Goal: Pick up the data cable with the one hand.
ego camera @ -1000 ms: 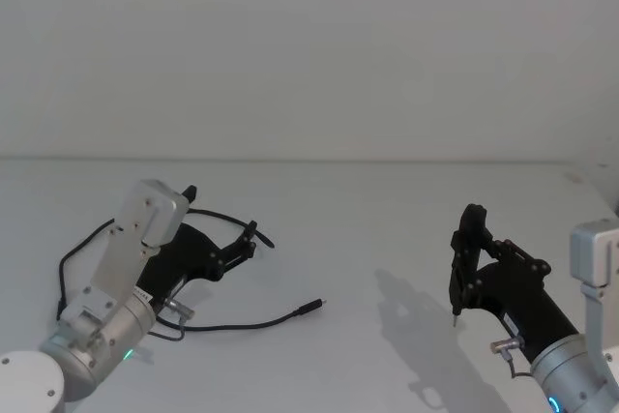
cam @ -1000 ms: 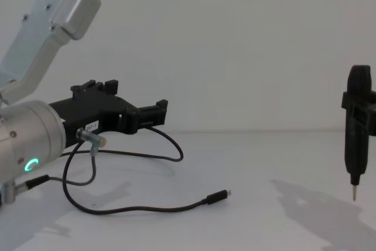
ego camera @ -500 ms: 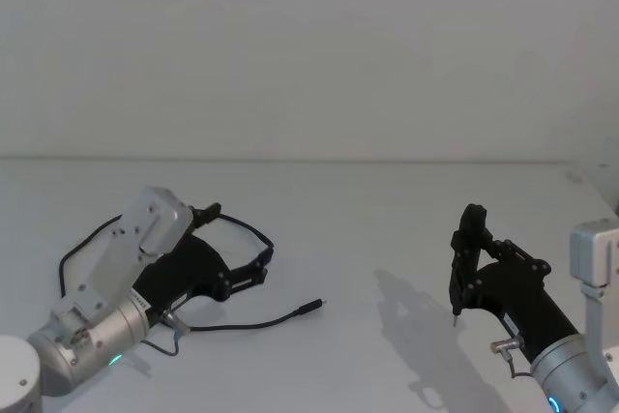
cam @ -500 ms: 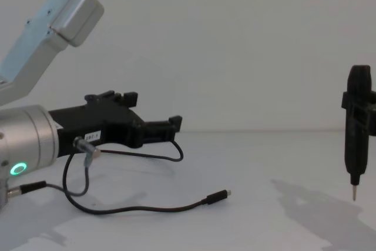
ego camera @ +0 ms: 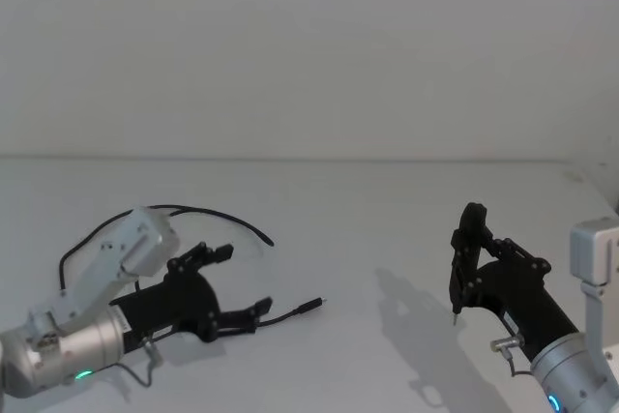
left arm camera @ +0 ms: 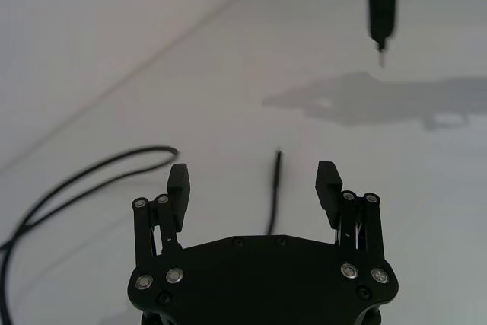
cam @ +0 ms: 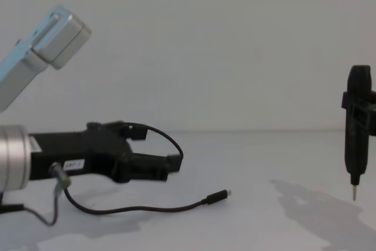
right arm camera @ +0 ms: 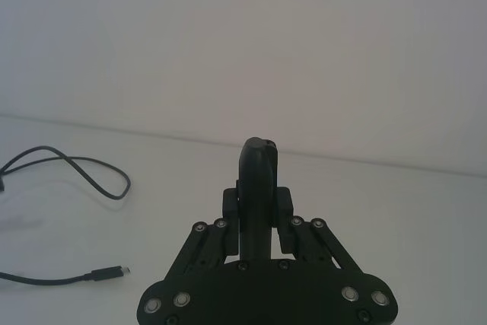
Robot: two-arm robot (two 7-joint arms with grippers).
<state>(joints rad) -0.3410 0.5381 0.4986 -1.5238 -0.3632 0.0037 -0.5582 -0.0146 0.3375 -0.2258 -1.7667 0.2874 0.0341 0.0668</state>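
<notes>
Left gripper (ego camera: 240,280): we see it low over the left side of the white tabletop (ego camera: 368,210), reaching forward and toward the middle from a silver wrist with a green ring light (ego camera: 83,373).
Left fingers: we see the 2 fingers (left arm camera: 179,180) spread wide apart, with nothing between them but open tabletop and the cord lying beyond.
Data cable (ego camera: 193,209): we find it lying loose on the tabletop on the robot's left. 1 long loop curves behind the left gripper, and a lower run passes under it and ends in the plug.
Plug (ego camera: 309,308): it lies flat just past the left gripper's nearer finger, silver tip pointing toward the middle of the tabletop. From the left wrist view it sits ahead of the gap between the 2 fingers.
Contact: in the chest view the left gripper (cam: 158,145) hangs above the cable's lower run (cam: 147,208); we cannot tell whether anything touches.
Right gripper (ego camera: 471,244): it is held up over the right side, well apart from the cable.
Right fingers: we see them closed on a slim black pen-like tool (cam: 356,139), upright, thin tip pointing down, clear of the tabletop.
</notes>
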